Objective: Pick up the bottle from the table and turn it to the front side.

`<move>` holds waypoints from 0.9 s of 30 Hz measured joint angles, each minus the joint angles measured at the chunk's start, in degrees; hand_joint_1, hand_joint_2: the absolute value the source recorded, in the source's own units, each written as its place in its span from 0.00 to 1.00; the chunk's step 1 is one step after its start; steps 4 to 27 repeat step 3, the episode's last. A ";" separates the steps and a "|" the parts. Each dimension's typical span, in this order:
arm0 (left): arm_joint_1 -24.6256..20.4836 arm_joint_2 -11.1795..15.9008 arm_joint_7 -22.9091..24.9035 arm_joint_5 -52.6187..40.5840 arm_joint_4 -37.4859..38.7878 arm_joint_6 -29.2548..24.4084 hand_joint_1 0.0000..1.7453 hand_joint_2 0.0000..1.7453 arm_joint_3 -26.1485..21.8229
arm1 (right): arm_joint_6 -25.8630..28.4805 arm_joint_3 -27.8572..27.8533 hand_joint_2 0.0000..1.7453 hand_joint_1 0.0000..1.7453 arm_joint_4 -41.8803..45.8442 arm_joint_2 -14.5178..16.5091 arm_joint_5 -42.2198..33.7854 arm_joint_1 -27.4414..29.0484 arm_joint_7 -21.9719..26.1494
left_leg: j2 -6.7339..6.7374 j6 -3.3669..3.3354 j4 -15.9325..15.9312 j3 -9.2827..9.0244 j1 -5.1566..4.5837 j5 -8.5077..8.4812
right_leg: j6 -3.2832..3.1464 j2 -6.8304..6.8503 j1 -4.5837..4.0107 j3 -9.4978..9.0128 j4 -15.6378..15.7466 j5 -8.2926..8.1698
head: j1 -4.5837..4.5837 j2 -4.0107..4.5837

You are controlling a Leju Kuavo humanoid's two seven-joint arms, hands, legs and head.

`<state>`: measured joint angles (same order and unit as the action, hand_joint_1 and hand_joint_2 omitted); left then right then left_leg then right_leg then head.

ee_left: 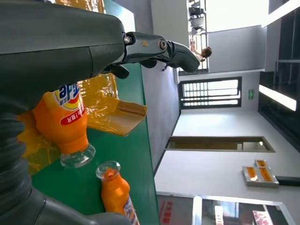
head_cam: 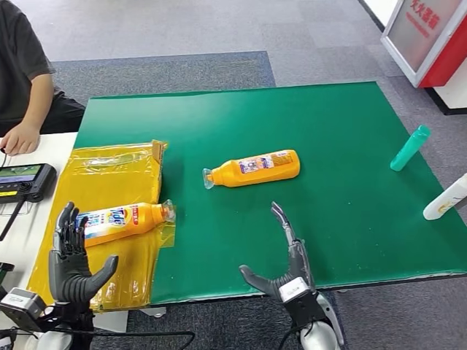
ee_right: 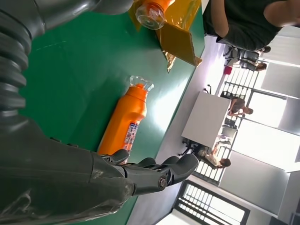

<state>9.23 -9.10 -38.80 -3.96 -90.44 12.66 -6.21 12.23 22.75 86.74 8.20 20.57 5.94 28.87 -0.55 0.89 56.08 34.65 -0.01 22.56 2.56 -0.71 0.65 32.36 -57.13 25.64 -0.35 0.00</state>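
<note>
The right hand (head_cam: 287, 264) is held released at the near edge of the green tabletop (head_cam: 341, 146), fingers spread and thumb out, nothing touched; the orange bottle (head_cam: 255, 168) is seen lying on its side near the middle of the tabletop, cap to the left, well apart from that hand; the left hand (head_cam: 73, 260) is raised at the near left, fingers apart and empty, just in front of a second orange bottle (head_cam: 124, 221) lying on a yellow bag (head_cam: 118, 171).

Grey carpet floor (head_cam: 165, 29) surrounds the green table (head_cam: 330, 146); barred windows (ee_left: 212, 93) glow bright.
</note>
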 joint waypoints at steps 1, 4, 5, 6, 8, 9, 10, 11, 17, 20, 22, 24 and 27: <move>-0.06 -0.07 0.00 0.09 0.22 0.31 0.00 1.00 -0.14 | 0.08 -0.01 1.00 0.00 0.05 -0.01 -0.07 0.03 0.03 | 0.00 0.00 0.00 0.00 0.00 0.00 | 0.00 0.00 0.00 0.00 0.00 0.00 | 0.01 0.00; -0.25 -0.22 0.00 0.32 0.74 1.23 0.00 1.00 -0.48 | 0.32 -0.02 1.00 0.00 0.13 -0.03 -0.32 0.09 0.17 | 0.00 0.00 0.00 0.00 0.00 0.00 | 0.00 0.00 0.00 0.01 0.00 0.00 | 0.01 0.00; -0.25 -0.22 0.00 0.32 0.74 1.23 0.00 1.00 -0.48 | 0.32 -0.02 1.00 0.00 0.13 -0.03 -0.32 0.09 0.17 | 0.00 0.00 0.00 0.00 0.00 0.00 | 0.00 0.00 0.00 0.01 0.00 0.00 | 0.01 0.00; -0.25 -0.22 0.00 0.32 0.74 1.23 0.00 1.00 -0.48 | 0.32 -0.02 1.00 0.00 0.13 -0.03 -0.32 0.09 0.17 | 0.00 0.00 0.00 0.00 0.00 0.00 | 0.00 0.00 0.00 0.01 0.00 0.00 | 0.01 0.00; -0.25 -0.22 0.00 0.32 0.74 1.23 0.00 1.00 -0.48 | 0.32 -0.02 1.00 0.00 0.13 -0.03 -0.32 0.09 0.17 | 0.00 0.00 0.00 0.00 0.00 0.00 | 0.00 0.00 0.00 0.01 0.00 0.00 | 0.01 0.00; -0.25 -0.22 0.00 0.32 0.74 1.23 0.00 1.00 -0.48 | 0.32 -0.02 1.00 0.00 0.13 -0.03 -0.32 0.09 0.17 | 0.00 0.00 0.00 0.00 0.00 0.00 | 0.00 0.00 0.00 0.01 0.00 0.00 | 0.01 0.00; -0.25 -0.22 0.00 0.32 0.74 1.23 0.00 1.00 -0.48 | 0.32 -0.02 1.00 0.00 0.13 -0.03 -0.32 0.09 0.17 | 0.00 0.00 0.00 0.00 0.00 0.00 | 0.00 0.00 0.00 0.01 0.00 0.00 | 0.01 0.00; -0.25 -0.22 0.00 0.32 0.74 1.23 0.00 1.00 -0.48 | 0.32 -0.02 1.00 0.00 0.13 -0.03 -0.32 0.09 0.17 | 0.00 0.00 0.00 0.00 0.00 0.00 | 0.00 0.00 0.00 0.01 0.00 0.00 | 0.01 0.00; -0.25 -0.22 0.00 0.32 0.74 1.23 0.00 1.00 -0.48 | 0.32 -0.02 1.00 0.00 0.13 -0.03 -0.32 0.09 0.17 | 0.00 0.00 0.00 0.00 0.00 0.00 | 0.00 0.00 0.00 0.01 0.00 0.00 | 0.01 0.00; -0.25 -0.22 0.00 0.32 0.74 1.23 0.00 1.00 -0.48 | 0.32 -0.02 1.00 0.00 0.13 -0.03 -0.32 0.09 0.17 | 0.00 0.00 0.00 0.00 0.00 0.00 | 0.00 0.00 0.00 0.01 0.00 0.00 | 0.01 0.00; -0.25 -0.22 0.00 0.32 0.74 1.23 0.00 1.00 -0.48 | 0.32 -0.02 1.00 0.00 0.13 -0.03 -0.32 0.09 0.17 | 0.00 0.00 0.00 0.00 0.00 0.00 | 0.00 0.00 0.00 0.01 0.00 0.00 | 0.01 0.00; -0.25 -0.22 0.00 0.32 0.74 1.23 0.00 1.00 -0.48 | 0.32 -0.02 1.00 0.00 0.13 -0.03 -0.32 0.09 0.17 | 0.00 0.00 0.00 0.00 0.00 0.00 | 0.00 0.00 0.00 0.01 0.00 0.00 | 0.01 0.00; -0.25 -0.22 0.00 0.32 0.74 1.23 0.00 1.00 -0.48 | 0.32 -0.02 1.00 0.00 0.13 -0.03 -0.32 0.09 0.17 | 0.00 0.00 0.00 0.00 0.00 0.00 | 0.00 0.00 0.00 0.01 0.00 0.00 | 0.01 0.00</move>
